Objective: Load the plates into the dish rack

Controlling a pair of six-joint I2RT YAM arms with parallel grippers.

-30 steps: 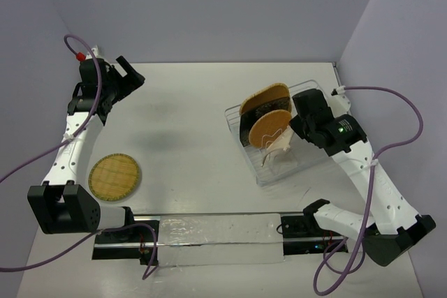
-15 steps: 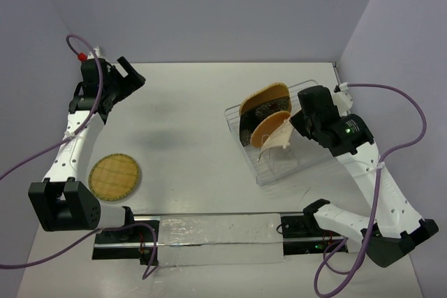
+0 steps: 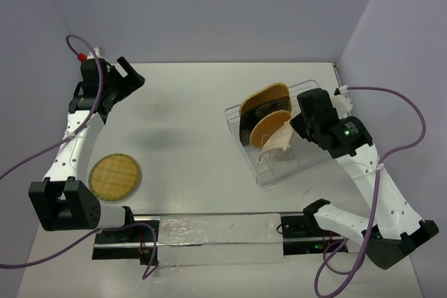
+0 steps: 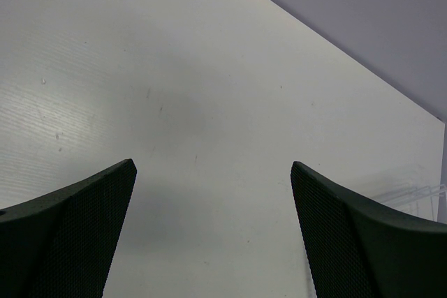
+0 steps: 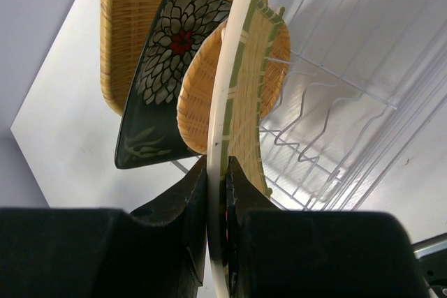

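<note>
The wire dish rack (image 3: 307,162) stands right of centre. In it stand a rounded-square woven plate (image 3: 265,95), a dark leaf-pattern plate (image 3: 246,129) and a round woven plate (image 3: 269,125). My right gripper (image 3: 295,129) is shut on the rim of a white-edged woven plate (image 3: 281,143) and holds it on edge over the rack beside the round plate. In the right wrist view the gripper (image 5: 218,172) pinches that plate (image 5: 246,102), with the dark plate (image 5: 164,68) behind it. One round woven plate (image 3: 115,176) lies flat at the left. My left gripper (image 3: 130,77) is open and empty.
Rack tines (image 5: 328,102) stand free to the right of the held plate. A corner of the rack (image 4: 412,193) shows far off in the left wrist view at the right edge. Walls close the table at the back and both sides.
My right gripper has shifted back a little and tilted the held plate closer to the round plate in the rack. The left arm has not moved.
</note>
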